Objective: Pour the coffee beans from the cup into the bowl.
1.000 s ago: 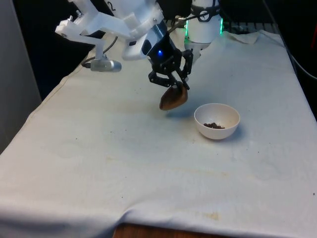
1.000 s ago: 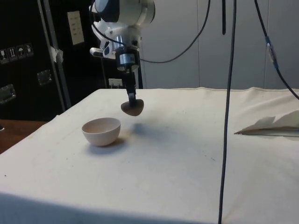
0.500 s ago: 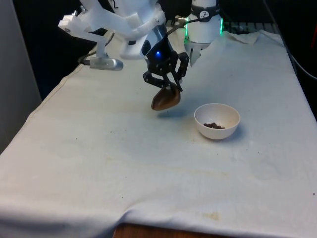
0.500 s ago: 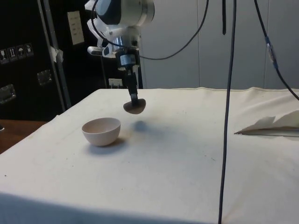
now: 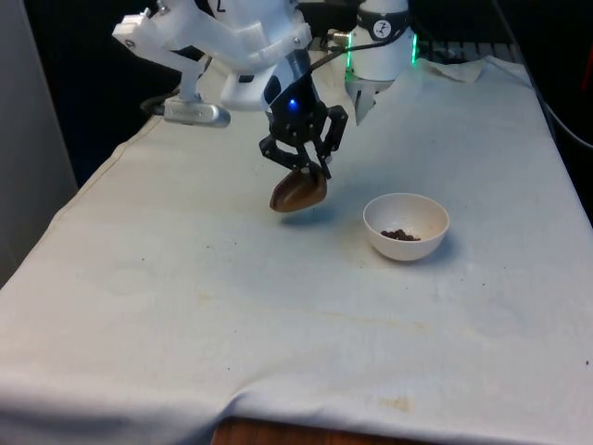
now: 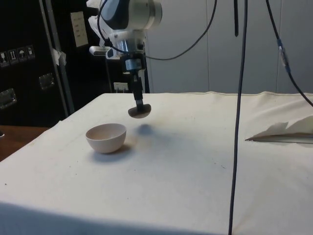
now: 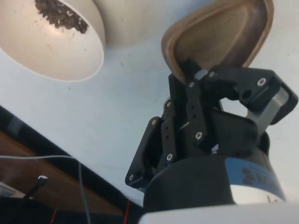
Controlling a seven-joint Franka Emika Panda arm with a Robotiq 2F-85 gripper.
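A brown cup (image 5: 297, 191) hangs tilted above the cloth, its rim pinched by my gripper (image 5: 307, 170), which is shut on it. From the side, the cup (image 6: 139, 111) hangs a little beyond the bowl. The wrist view looks into the cup (image 7: 219, 35), and no beans show inside it. A white bowl (image 5: 406, 225) stands on the table to the front view's right of the cup, with coffee beans (image 5: 400, 235) at its bottom. The bowl (image 7: 49, 44) and its beans (image 7: 58, 14) also appear in the wrist view. The side view's bowl (image 6: 106, 137) is seen from outside.
A raised fold of the cloth shows far off at the side view's right. A black cable (image 6: 238, 117) hangs down in front of the side camera. The cloth's front edge (image 5: 306, 417) shows brown table wood beneath.
My gripper has carried the cup away from the bowl, towards the front view's left. The bowl and its beans have stayed put.
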